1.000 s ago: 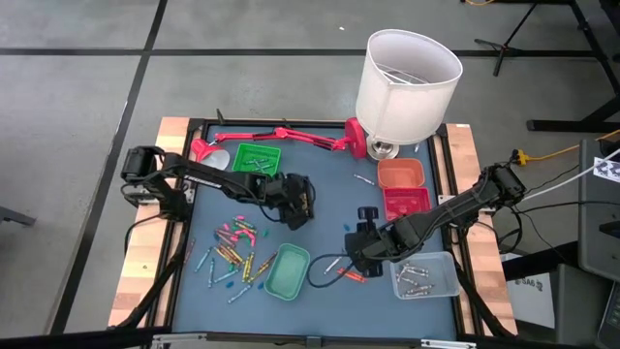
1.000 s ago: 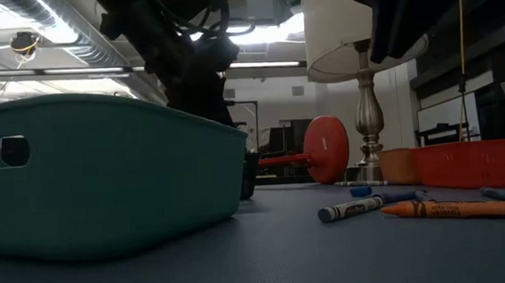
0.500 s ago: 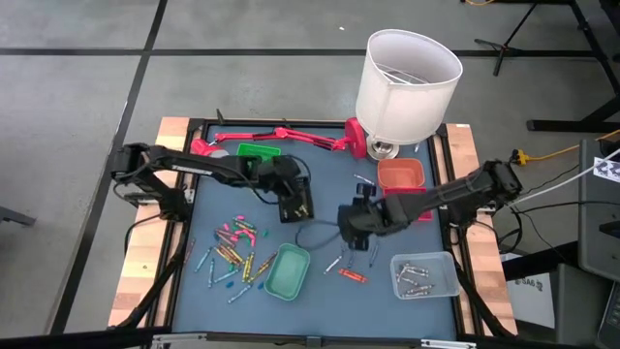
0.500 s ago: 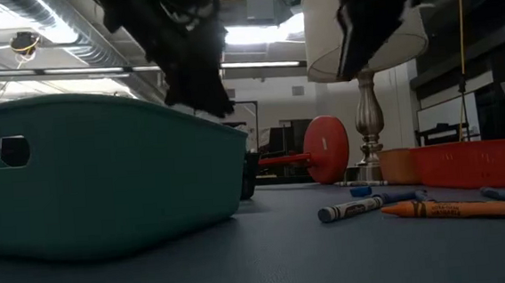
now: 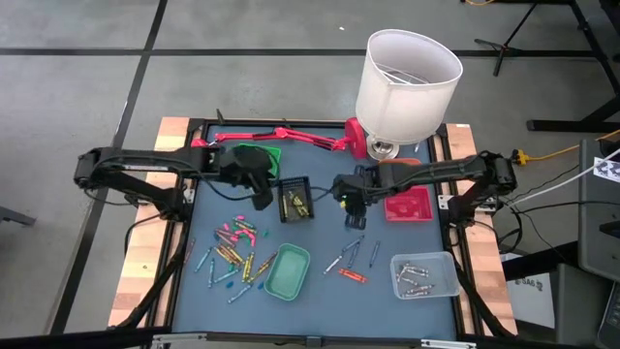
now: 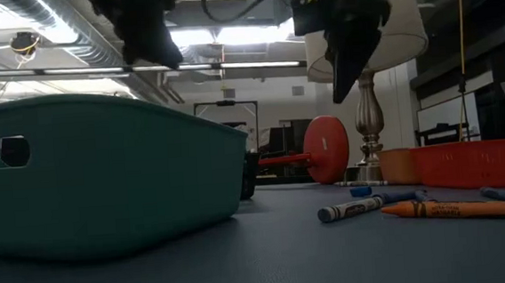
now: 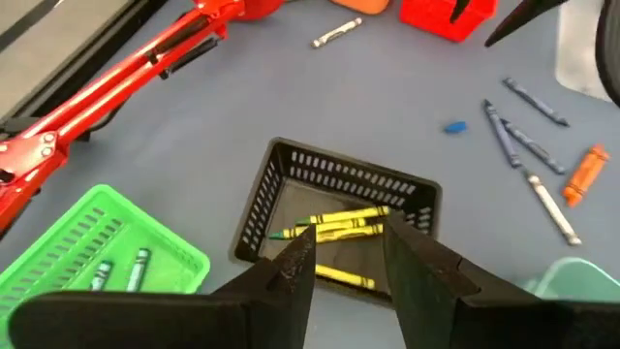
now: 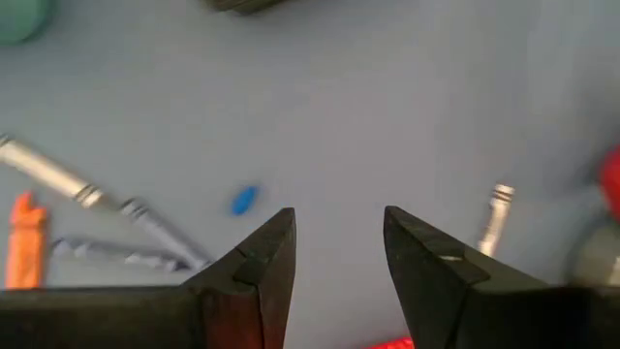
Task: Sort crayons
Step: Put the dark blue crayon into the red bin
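Left gripper [image 7: 347, 254] released, empty, above black tray [image 7: 291, 170] holding yellow crayons [image 7: 341, 225]. Right gripper [image 8: 337, 254] spread, empty; I judged best descend squarely over grey crayon [image 8: 495, 219].

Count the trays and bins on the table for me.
6: green tray at the back left, black basket mid-table, teal bin at the front, orange tray and red tray on the right, clear tray front right. Arms partly cover some.
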Controlling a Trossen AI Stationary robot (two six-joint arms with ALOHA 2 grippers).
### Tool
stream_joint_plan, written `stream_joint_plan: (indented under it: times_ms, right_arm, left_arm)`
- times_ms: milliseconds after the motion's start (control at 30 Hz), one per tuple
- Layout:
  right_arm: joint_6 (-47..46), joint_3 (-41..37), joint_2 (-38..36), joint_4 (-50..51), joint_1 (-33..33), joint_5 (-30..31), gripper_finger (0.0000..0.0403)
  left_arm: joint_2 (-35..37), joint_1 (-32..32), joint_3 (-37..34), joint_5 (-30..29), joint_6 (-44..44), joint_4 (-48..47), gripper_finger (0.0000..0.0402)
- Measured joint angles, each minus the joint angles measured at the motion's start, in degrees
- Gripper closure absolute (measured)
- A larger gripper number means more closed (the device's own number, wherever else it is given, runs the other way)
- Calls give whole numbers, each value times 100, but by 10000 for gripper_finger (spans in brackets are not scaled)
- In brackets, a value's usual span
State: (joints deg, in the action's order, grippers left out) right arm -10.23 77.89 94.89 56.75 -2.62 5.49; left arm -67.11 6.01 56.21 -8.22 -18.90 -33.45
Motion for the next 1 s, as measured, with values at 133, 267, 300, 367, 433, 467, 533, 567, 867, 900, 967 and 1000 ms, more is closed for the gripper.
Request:
stream_joint_plan:
  times_ms: [133, 267, 300, 367, 433, 467, 533, 567, 867, 900, 967, 1000]
  right_arm:
    - [44, 0, 20, -16, -243, -202, 246]
    - [48, -150, 24, -239, -570, -209, 246]
    - [48, -248, 24, -361, -649, -211, 246]
    - [36, -445, 31, -510, -783, -211, 246]
    - [21, -671, 28, -754, -892, -212, 246]
    - [21, -803, 28, -932, -941, -212, 246]
    - [21, -1065, 31, -1221, -1028, -211, 246]
    - [19, -1185, 31, -1410, -1072, -211, 246]
    - [10, -2194, 31, -3001, -1294, -624, 246]
    - [6, -2278, 31, -3093, -1288, -659, 246]
    - [8, -2427, 30, -3272, -1290, -660, 246]
    - [8, -2486, 29, -3354, -1291, -661, 246]
  left_arm:
    - [315, -205, 0, -1, -31, -219, 296]
    - [581, -419, 0, -1, -31, -241, 296]
    - [642, -464, 1, -1, -33, -246, 296]
    - [736, -555, 0, -1, -35, -260, 296]
    - [841, -637, 1, -1, -39, -263, 296]
    - [884, -676, 2, -1, -39, -260, 296]
    - [945, -751, 1, -2, -42, -262, 296]
    - [959, -786, 1, -3, -47, -262, 296]
    - [985, -1090, 2, -3, -59, -321, 296]
    - [983, -1121, 2, -3, -59, -324, 296]
    - [983, -1188, 1, -3, -59, -322, 296]
    - [983, -1218, 1, -4, -59, -324, 296]
